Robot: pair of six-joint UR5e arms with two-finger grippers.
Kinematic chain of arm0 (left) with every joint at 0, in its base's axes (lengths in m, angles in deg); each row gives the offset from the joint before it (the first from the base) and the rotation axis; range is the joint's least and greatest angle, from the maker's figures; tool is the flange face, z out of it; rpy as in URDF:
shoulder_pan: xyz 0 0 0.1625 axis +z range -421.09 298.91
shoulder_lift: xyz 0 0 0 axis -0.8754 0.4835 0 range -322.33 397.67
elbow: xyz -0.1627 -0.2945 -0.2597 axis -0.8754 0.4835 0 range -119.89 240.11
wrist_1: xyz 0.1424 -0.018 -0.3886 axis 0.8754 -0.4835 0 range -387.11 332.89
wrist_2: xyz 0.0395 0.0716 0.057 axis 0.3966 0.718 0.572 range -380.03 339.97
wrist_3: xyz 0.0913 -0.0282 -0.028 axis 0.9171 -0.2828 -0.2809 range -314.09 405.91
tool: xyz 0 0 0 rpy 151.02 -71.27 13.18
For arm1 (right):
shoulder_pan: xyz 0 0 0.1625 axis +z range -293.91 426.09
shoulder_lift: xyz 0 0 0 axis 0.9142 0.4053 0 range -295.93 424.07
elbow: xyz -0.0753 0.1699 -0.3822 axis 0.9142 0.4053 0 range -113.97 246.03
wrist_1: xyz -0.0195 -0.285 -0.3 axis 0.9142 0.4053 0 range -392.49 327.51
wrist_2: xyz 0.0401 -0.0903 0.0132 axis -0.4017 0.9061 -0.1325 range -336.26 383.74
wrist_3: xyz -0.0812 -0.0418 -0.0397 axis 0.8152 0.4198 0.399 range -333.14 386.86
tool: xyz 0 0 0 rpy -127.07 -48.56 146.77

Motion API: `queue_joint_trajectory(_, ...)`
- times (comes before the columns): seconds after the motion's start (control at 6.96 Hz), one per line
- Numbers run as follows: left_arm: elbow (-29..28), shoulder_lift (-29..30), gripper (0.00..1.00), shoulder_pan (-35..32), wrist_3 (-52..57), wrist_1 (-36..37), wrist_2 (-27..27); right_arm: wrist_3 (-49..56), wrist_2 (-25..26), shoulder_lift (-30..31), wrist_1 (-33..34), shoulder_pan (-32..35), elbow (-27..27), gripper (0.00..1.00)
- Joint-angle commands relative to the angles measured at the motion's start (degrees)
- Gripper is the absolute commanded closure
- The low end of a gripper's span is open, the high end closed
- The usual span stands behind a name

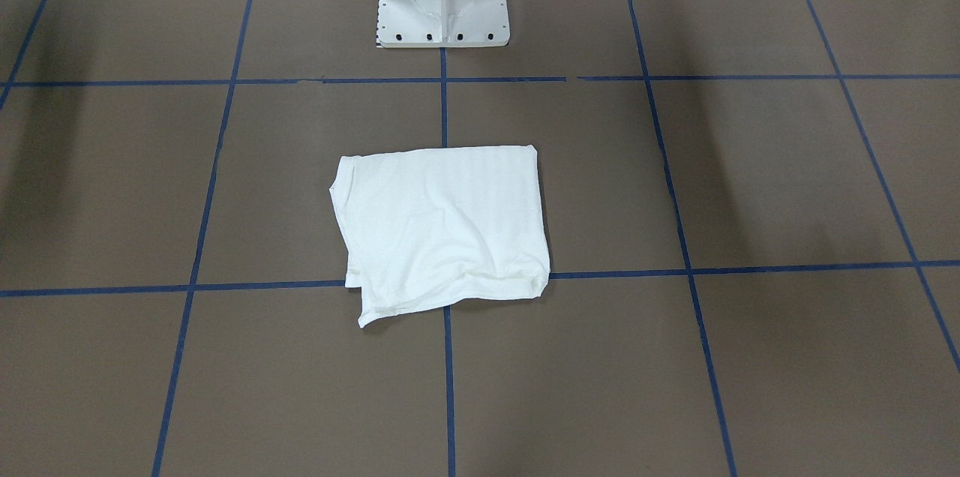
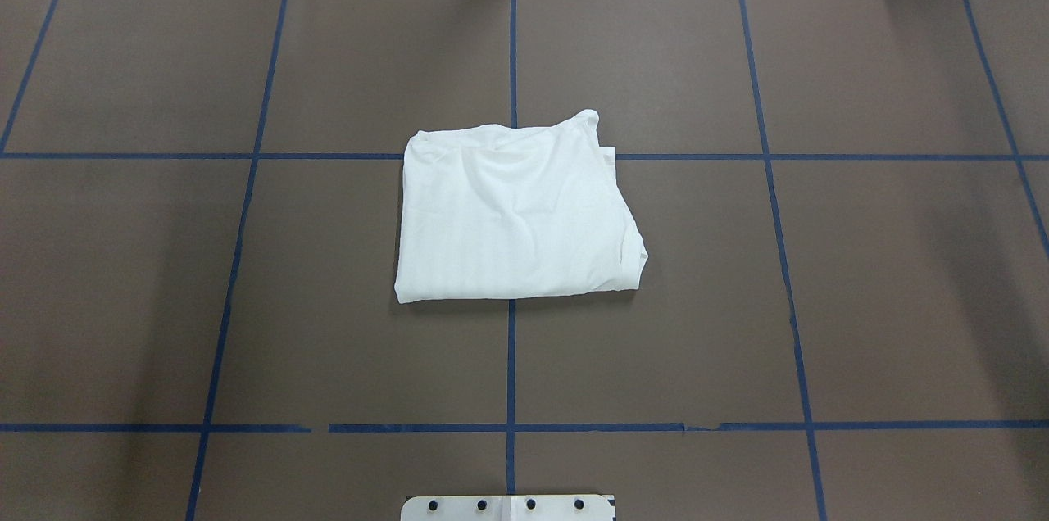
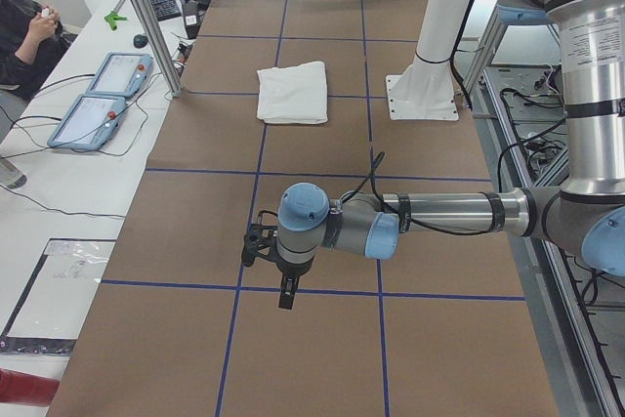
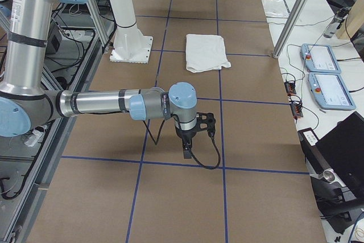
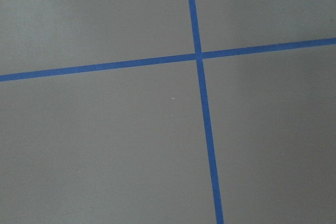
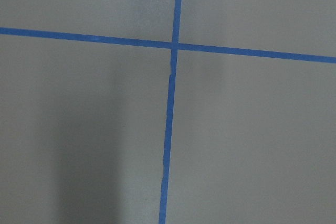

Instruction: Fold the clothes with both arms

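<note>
The white T-shirt [image 2: 516,218] lies as a folded packet on the table in front of the pedestal [image 2: 508,507] and centred on it, a tidy resting place that suggests the folding is all but done. Its long axis runs parallel to the pedestal's front edge, with a loose corner poking out on the side away from it. The left gripper [image 3: 285,298] and right gripper [image 4: 186,151] hang well out to either side of the pedestal, probably parked clear of the cloth. Whether their jaws stand apart or together cannot be told.
</note>
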Motion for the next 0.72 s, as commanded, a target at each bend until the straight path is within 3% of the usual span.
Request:
queue_joint_trajectory(0.0, 0.4, 0.1, 0.00, 0.0, 0.0, -0.1, 0.8, 0.3, 0.0, 0.1, -0.2, 0.0, -0.2, 0.00)
queue_joint_trajectory(0.57, 0.8, 0.7, 0.00, 0.2, 0.1, -0.4, 0.7, 0.6, -0.8, 0.2, -0.3, 0.0, 0.9, 0.00)
